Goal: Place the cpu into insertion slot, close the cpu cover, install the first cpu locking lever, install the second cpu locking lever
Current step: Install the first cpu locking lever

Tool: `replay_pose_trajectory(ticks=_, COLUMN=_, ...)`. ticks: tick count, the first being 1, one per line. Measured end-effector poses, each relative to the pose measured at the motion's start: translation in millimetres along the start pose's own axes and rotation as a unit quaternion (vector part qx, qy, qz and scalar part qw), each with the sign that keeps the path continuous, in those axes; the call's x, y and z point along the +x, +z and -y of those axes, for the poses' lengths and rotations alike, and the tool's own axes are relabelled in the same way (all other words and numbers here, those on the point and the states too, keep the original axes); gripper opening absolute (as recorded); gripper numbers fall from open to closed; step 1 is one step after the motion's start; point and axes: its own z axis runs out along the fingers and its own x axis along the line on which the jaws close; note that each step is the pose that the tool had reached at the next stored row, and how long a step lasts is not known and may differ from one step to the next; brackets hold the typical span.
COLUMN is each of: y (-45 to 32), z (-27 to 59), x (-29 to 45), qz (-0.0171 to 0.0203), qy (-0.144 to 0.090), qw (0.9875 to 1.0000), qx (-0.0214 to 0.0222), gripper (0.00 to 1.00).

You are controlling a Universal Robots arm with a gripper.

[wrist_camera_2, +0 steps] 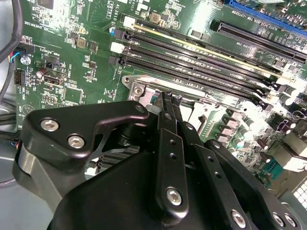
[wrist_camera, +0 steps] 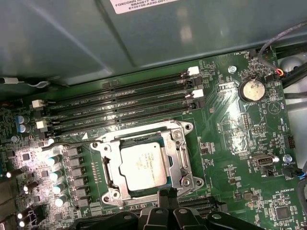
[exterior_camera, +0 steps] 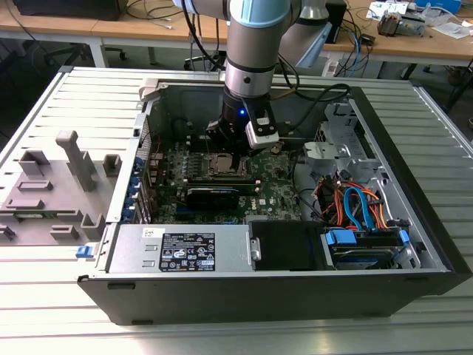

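Looking down past the gripper, closed to a narrow tip with nothing seen between its fingers, poised just beside one edge of the cpu cover and hanging low over the motherboard in the exterior view. Just beyond, finding the cpu seated flat in the insertion slot, silvery top showing through the cover's window, frame folded down around it. Judging the chip light, rigid and fragile, smooth on top; best held by opposite side edges, never by the underside. Reckoning the cover thin, stiff sheet metal, better pressed at its free edge than pinched. Noting a thin wire lever along the frame's side toward the memory slots; cannot tell whether latched. Judging it springy, best taken at its bent end. Farther off, a coin cell battery, then the open computer case on a slatted table, with a grey fixture at the exterior view's left
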Motion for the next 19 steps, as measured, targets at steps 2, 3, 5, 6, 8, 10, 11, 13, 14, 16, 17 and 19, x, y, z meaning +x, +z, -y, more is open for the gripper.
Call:
replay_pose_trajectory(ticks=2, y=0.0, z=0.0, x=0.0, qz=0.0001, qy=-0.002, qw=1.0, qx=0.0, gripper=0.11)
replay_pose_trajectory(ticks=3, y=0.0, z=0.0, x=0.0, qz=0.0001, qy=-0.002, qw=1.0, qx=0.0, gripper=0.11)
replay_pose_trajectory(ticks=5, y=0.0, z=0.0, x=0.0, qz=0.0002, qy=-0.004, qw=1.0, qx=0.0, gripper=0.11)
replay_pose_trajectory(ticks=6, y=0.0, z=0.0, x=0.0, qz=0.0002, qy=-0.005, qw=1.0, qx=0.0001, gripper=0.11)
replay_pose_trajectory(ticks=8, y=0.0, z=0.0, x=0.0, qz=0.0003, qy=-0.006, qw=1.0, qx=0.0001, gripper=0.11)
replay_pose_trajectory(ticks=10, y=0.0, z=0.0, x=0.0, qz=0.0003, qy=-0.007, qw=1.0, qx=0.0001, gripper=0.11)
replay_pose_trajectory(ticks=11, y=0.0, z=0.0, x=0.0, qz=0.0004, qy=-0.008, qw=1.0, qx=0.0001, gripper=0.11)
replay_pose_trajectory(ticks=13, y=0.0, z=0.0, x=0.0, qz=0.0005, qy=-0.01, qw=0.9999, qx=0.0001, gripper=0.11)
replay_pose_trajectory(ticks=14, y=0.0, z=0.0, x=0.0, qz=0.0005, qy=-0.011, qw=0.9999, qx=0.0001, gripper=0.11)
replay_pose_trajectory(ticks=16, y=0.0, z=0.0, x=0.0, qz=0.0006, qy=-0.012, qw=0.9999, qx=0.0001, gripper=0.11)
replay_pose_trajectory(ticks=17, y=0.0, z=0.0, x=0.0, qz=0.0006, qy=-0.013, qw=0.9999, qx=0.0001, gripper=0.11)
replay_pose_trajectory(ticks=19, y=0.0, z=0.0, x=0.0, qz=0.0007, qy=-0.014, qw=0.9999, qx=0.0002, gripper=0.11)
